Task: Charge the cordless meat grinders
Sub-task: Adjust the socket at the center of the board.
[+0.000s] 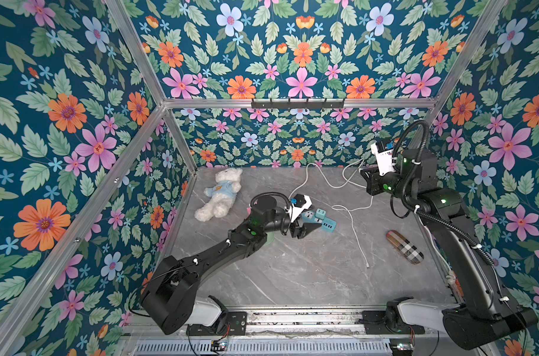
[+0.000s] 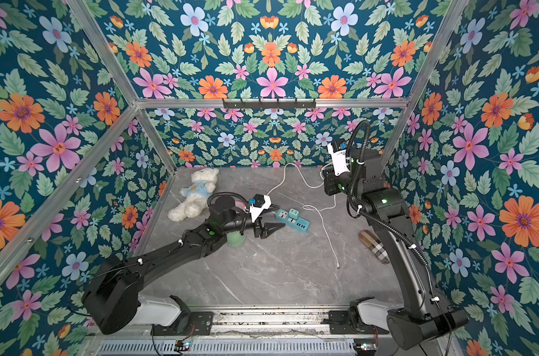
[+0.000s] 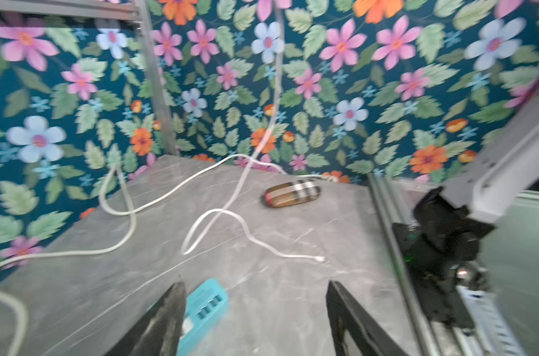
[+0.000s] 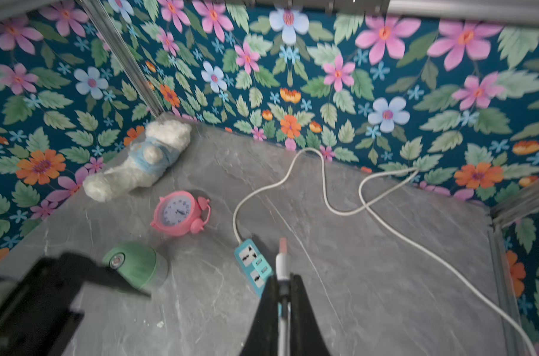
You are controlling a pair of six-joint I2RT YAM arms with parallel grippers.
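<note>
3 floral walls point(image 1: 299, 55) w/ alu frame point(image 1: 200, 103) round grey marble tabletop point(image 1: 293, 271).

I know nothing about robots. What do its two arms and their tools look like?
Both the left arm and right arm are chunky matte black segments on white base joints, dotted with small green lights. Ribbed black hoses loop over white wrist camera mounts. The left tool and right tool have two tapering black fingers each.
</note>
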